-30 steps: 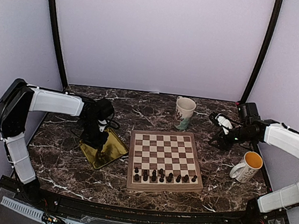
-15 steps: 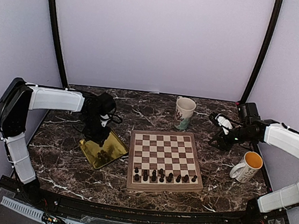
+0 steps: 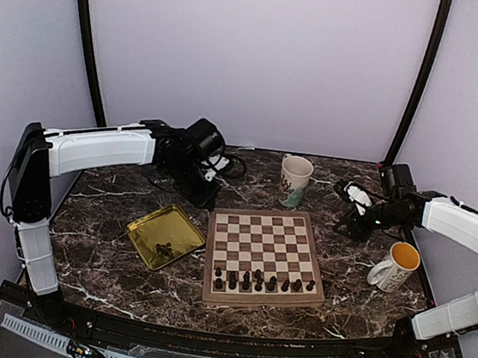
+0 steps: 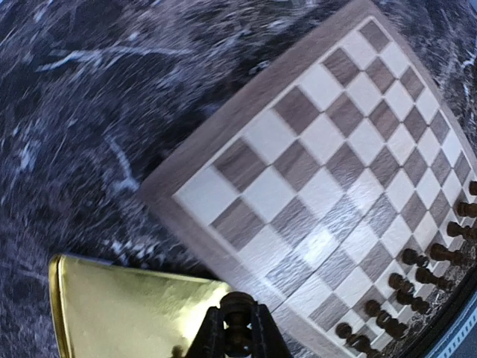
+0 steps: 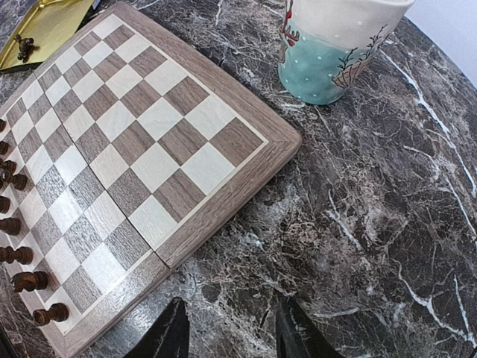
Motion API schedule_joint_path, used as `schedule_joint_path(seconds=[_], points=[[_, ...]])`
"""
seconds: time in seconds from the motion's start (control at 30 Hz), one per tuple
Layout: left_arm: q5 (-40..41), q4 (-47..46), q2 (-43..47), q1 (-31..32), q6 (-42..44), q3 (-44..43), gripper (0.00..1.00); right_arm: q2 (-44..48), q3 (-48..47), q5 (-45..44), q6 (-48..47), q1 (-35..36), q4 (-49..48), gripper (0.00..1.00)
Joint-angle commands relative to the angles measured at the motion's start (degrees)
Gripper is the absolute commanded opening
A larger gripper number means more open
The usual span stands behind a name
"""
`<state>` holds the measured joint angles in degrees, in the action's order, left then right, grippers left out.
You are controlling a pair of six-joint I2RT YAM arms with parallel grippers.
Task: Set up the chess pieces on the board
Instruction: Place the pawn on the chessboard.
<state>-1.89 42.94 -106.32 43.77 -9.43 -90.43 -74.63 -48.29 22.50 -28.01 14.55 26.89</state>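
The chessboard (image 3: 211,254) lies mid-table with a row of dark chess pieces (image 3: 258,280) along its near edge. My left gripper (image 3: 205,196) hovers just beyond the board's far left corner. In the left wrist view it (image 4: 237,337) is shut on one dark chess piece (image 4: 237,307), above the board's rim (image 4: 223,123) and the tray's corner. My right gripper (image 3: 348,223) is open and empty over the marble, right of the board; in the right wrist view it (image 5: 232,335) is beside the board's rim (image 5: 223,200). Board pieces also show in both wrist views (image 4: 417,276) (image 5: 22,280).
A shiny gold tray (image 3: 149,222) lies left of the board with a few small dark pieces (image 3: 162,246) in it; it also shows in both wrist views (image 4: 127,313) (image 5: 45,22). A floral mug (image 3: 295,178) stands behind the board. A white mug (image 3: 396,266) stands at the right.
My left gripper has lifted off the gold tray with a chess piece and swung back and right, toward the board's far left corner. The right arm has not moved.
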Motion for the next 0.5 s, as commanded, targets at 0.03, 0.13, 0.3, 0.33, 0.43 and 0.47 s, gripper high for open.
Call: schedule_joint_path(seconds=[0.03,0.13,0.3,0.33,0.43,0.47], points=[[-0.1,6.7,-8.7,6.8,8.0,-10.2,0.07,1.2,-0.1,0.5,-0.2,-0.2,-0.6,0.40],[1.6,10.8,-13.3,9.3,9.9,-15.0,0.07,1.3,0.0,0.5,-0.3,-0.2,-0.6,0.40],[1.3,12.1,-16.4,12.2,11.7,-17.4,0.07,1.3,0.0,0.4,-0.3,-0.2,-0.6,0.40],[0.9,12.3,-16.7,12.5,11.9,-17.7,0.07,1.2,0.0,0.4,-0.4,-0.2,-0.6,0.40],[-0.5,12.9,-17.7,13.3,12.4,-18.0,0.07,1.1,-0.1,0.6,-0.4,-0.2,-0.7,0.41],[-1.0,13.1,-18.0,13.5,12.6,-18.1,0.07,1.0,0.0,0.5,-0.5,-0.2,-0.6,0.41]])
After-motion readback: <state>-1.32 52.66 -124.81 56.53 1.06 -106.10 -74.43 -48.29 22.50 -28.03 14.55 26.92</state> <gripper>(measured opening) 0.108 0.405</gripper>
